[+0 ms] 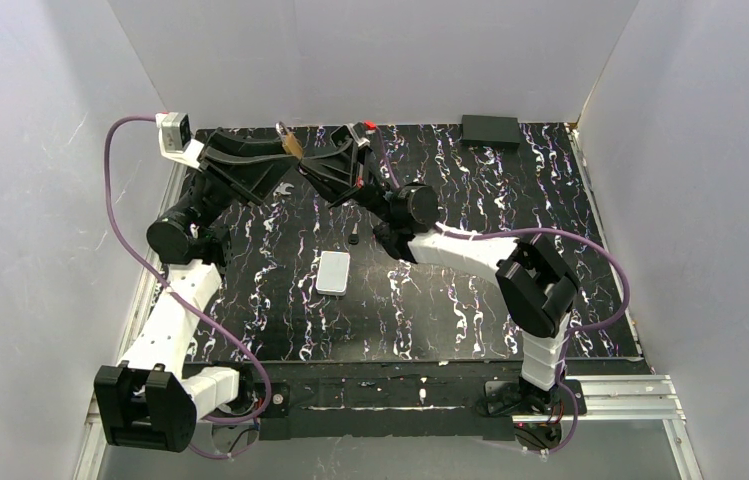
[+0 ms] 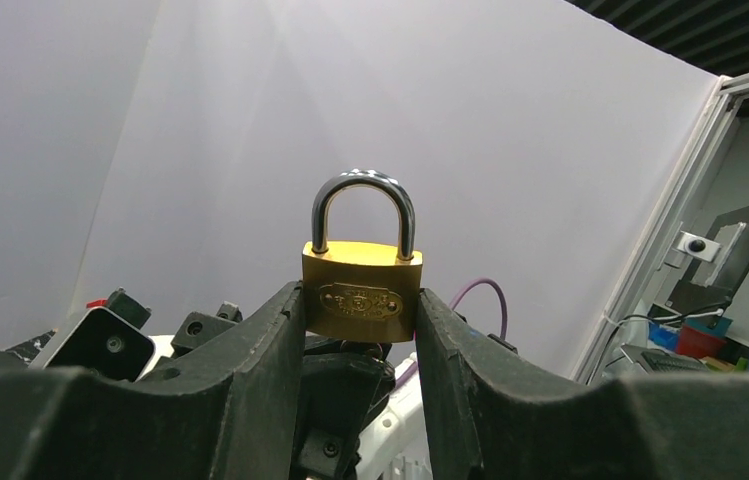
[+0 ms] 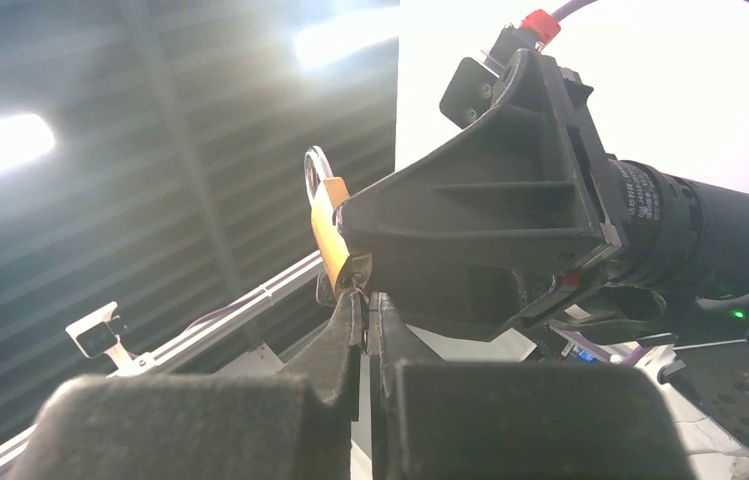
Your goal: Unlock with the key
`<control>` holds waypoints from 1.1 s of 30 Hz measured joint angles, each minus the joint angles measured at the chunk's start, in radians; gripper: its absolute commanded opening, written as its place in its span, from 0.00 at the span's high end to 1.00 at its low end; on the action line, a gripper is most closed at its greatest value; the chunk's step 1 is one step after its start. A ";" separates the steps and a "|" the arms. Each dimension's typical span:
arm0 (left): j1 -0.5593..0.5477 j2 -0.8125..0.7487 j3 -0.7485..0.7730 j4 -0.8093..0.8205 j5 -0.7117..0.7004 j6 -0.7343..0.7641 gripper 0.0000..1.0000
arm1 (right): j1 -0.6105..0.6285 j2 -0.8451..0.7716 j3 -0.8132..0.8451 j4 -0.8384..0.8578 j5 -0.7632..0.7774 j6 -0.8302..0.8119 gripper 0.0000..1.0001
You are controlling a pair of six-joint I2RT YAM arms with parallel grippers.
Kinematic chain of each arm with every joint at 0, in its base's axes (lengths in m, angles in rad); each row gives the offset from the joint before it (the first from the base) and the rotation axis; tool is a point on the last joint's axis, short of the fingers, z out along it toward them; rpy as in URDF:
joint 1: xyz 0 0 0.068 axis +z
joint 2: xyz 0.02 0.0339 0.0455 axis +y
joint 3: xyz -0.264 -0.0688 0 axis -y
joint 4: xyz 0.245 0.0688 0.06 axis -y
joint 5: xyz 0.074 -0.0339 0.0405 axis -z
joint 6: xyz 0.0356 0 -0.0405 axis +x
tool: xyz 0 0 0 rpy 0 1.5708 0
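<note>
- a brass padlock with a silver shackle is pinched by its two sides between the fingers of the left gripper, which are spread only as far as the lock body.
- the padlock is held upright in the left wrist view, shackle on top and closed into the body, the embossed face turned to that camera.
- in the top view the padlock is carried in the air over the far part of the black marbled table, between the two gripper heads.
- the fingers of the right gripper are pressed together, their tips brought up against the underside of the padlock.
- the key is not clearly seen; only a small dark bit is made out where those tips meet the lock's bottom, and whether it is pinched there cannot be told.
- a pale flat rectangular object is laid on the table near its middle, well apart from both grippers.
- a black box is set at the far edge of the table, towards the right.
</note>
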 measured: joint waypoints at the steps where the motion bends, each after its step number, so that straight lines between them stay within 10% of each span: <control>1: 0.000 0.000 0.002 -0.009 0.003 0.003 0.71 | 0.000 0.000 -0.006 0.003 0.006 0.000 0.99; 9: -0.022 -0.011 -0.006 -0.156 0.151 0.056 0.25 | 0.013 0.000 -0.064 0.011 0.047 -0.005 0.99; 33: 0.060 -0.350 0.011 -0.985 0.201 0.415 0.02 | -0.005 0.012 -0.129 -0.015 0.076 -0.008 0.99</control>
